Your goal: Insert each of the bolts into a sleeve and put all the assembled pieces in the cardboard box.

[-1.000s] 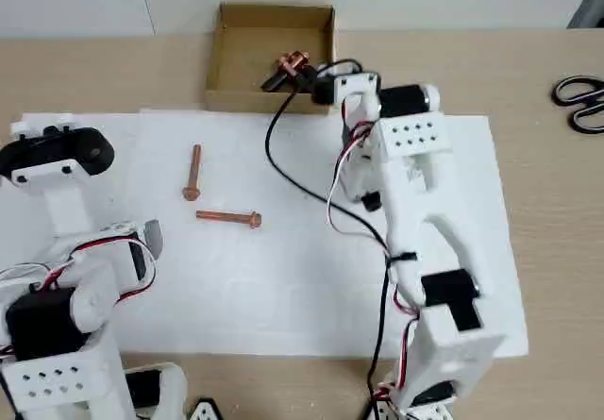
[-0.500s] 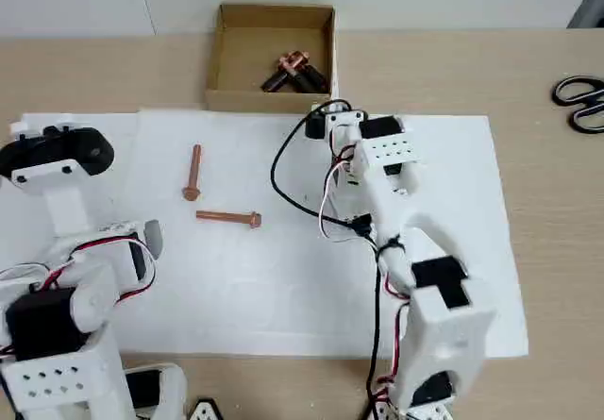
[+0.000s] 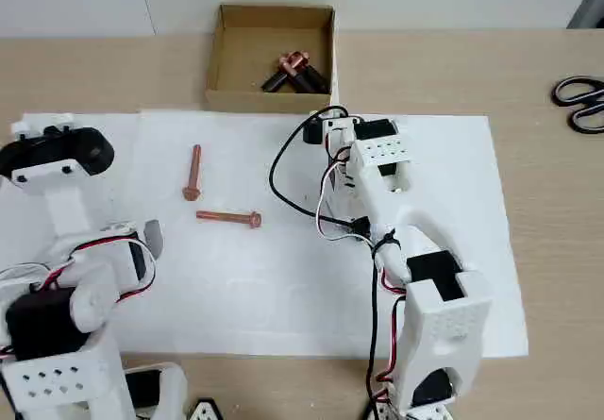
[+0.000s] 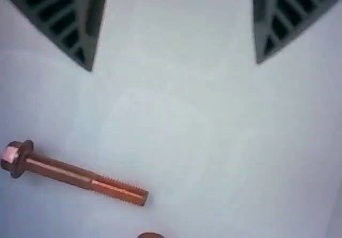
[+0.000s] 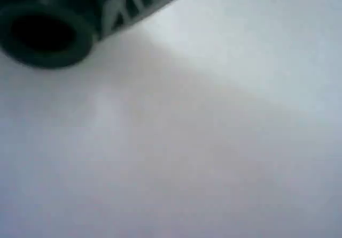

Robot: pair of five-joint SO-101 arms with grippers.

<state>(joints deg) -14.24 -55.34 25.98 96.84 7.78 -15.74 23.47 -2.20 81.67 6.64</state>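
So the left gripper (image 4: 173,24) hangs over the white sheet (image 3: 283,288), jaws spread wide with nothing in them. One bolt (image 3: 228,217) and a second bolt (image 3: 192,172) lie close by, so I'd guess it's set up for a grab. Some assembled pieces (image 3: 297,71) sit in the cardboard box (image 3: 236,61), so the job looks about half done. The right gripper (image 3: 313,130) is parked just outside the box; open or closed, can't tell.

Light wooden tabletop (image 3: 528,71) carries everything. Large white rectangular sheet (image 3: 283,278) lies flat over its middle and near part. Open brown cardboard box (image 3: 225,61) on bare wood, just at sheet's far edge. Black-handled scissors (image 3: 580,99) on bare wood at far right, apart from sheet. On sheet's left half, two copper-coloured metal fasteners, close, not touching: lengthwise bolt (image 3: 193,172), shaft toward box; crosswise bolt (image 3: 228,217) nearer, head to right.
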